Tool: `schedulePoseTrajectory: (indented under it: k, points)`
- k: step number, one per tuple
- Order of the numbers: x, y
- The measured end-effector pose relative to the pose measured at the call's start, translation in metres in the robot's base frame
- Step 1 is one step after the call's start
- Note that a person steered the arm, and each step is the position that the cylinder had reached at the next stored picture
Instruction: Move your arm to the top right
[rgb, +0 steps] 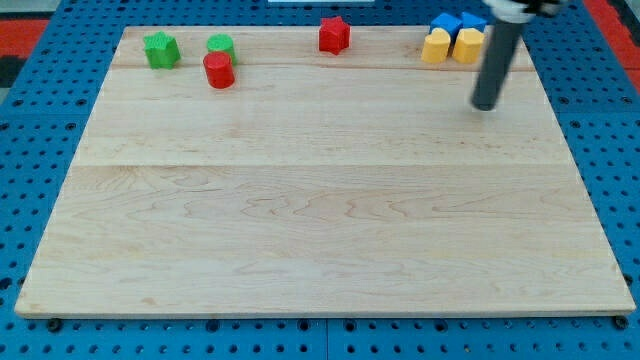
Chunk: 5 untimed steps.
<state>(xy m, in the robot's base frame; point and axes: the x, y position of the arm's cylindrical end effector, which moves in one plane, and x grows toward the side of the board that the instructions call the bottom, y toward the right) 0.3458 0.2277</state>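
My tip (486, 105): the lower end of my dark rod rests on the tabletop near the view's top right corner, just below and to the right of the yellow and blue cluster, touching no block.
Jaws: my arm carries none; it ends in the bare rod, so nothing opens, closes or grips.
Rod: it rises from the tip, leaning slightly right, to a pale collar cut off by the view's top edge; its upper part passes just right of the cluster.
Yellow blocks: two sit side by side, touching, just left of the rod; the left yellow block (435, 46) and the right yellow block (467, 44) have shapes I cannot make out exactly.
Blue blocks: the blue block (445, 23) sits just above the yellow pair, with a second blue block (471, 20) beside it, partly hidden by the right yellow block.
Red star (334, 34): alone at the top centre, well apart from the tip.
Red cylinder (218, 70): top left, just below the green cylinder (221, 44).
Green star (160, 49): near the cylinders' left.
Tabletop (320, 220): pale wood planks on a blue perforated base.
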Motion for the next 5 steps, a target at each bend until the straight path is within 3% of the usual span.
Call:
schedulePoseTrajectory:
  k: [2, 5]
  points:
    - [-0.139, 0.047]
    - [-0.154, 0.015]
